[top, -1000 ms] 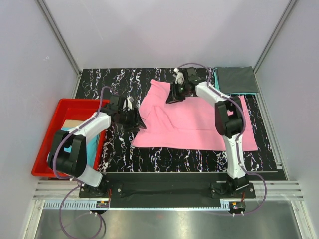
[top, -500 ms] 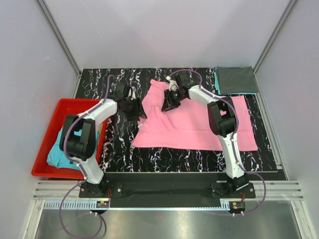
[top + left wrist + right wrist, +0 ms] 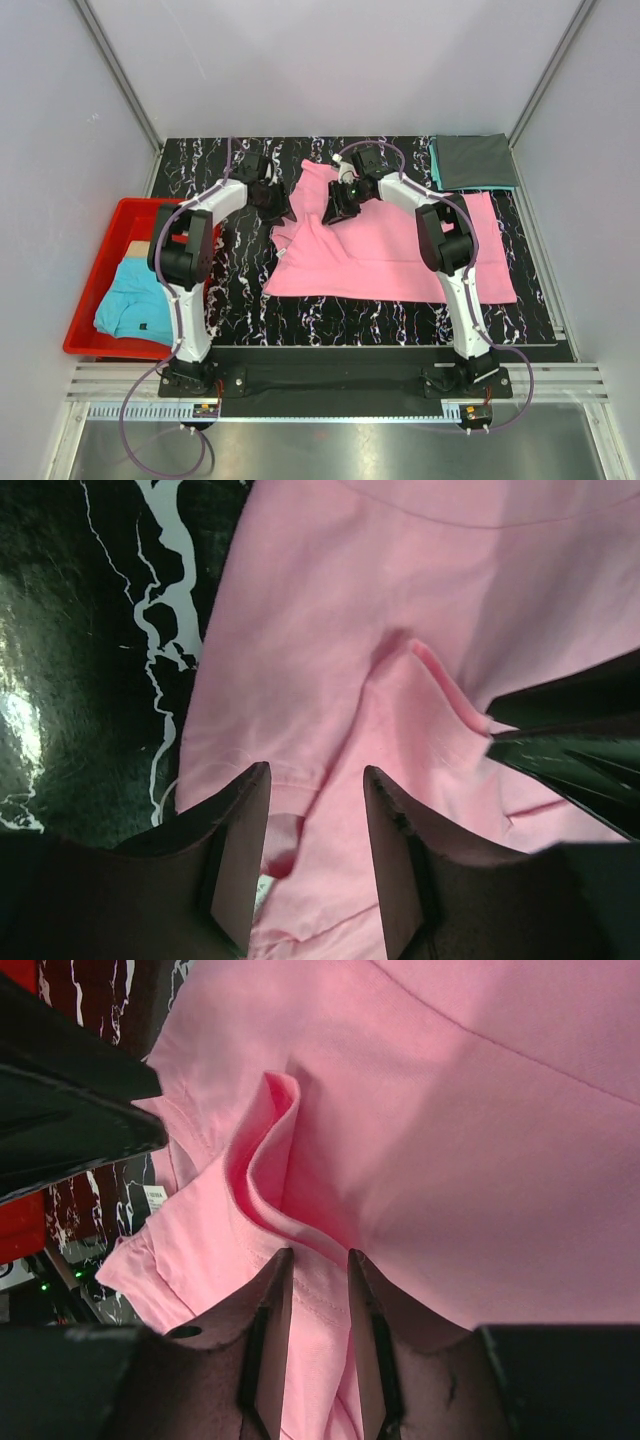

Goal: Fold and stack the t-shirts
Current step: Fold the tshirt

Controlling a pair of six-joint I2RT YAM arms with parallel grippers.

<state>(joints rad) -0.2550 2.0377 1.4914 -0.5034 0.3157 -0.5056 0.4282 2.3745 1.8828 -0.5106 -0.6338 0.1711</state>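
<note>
A bright pink t-shirt [image 3: 400, 240] lies spread across the middle of the black marbled table [image 3: 230, 290]. Its far left part is bunched into a raised fold [image 3: 262, 1160]. My left gripper [image 3: 280, 208] hangs over that shirt's left edge, and in the left wrist view it [image 3: 316, 780] stands open above the pink cloth [image 3: 330, 630]. My right gripper [image 3: 335, 210] is close beside it, over the fold. In the right wrist view it [image 3: 318, 1260] is narrowly open, straddling a seam of the cloth [image 3: 480, 1140]. A folded dark grey t-shirt [image 3: 475, 160] rests on a teal one [image 3: 436, 170] at the far right.
A red bin [image 3: 85, 300] at the left table edge holds a light blue t-shirt [image 3: 135, 305] with a small dark mark. White walls and metal posts enclose the table. The two grippers almost touch each other, fingertips a short distance apart.
My left arm has swung away from the bin side toward the far left edge of the pink shirt, uncovering the light blue shirt. My right gripper has shifted slightly left.
</note>
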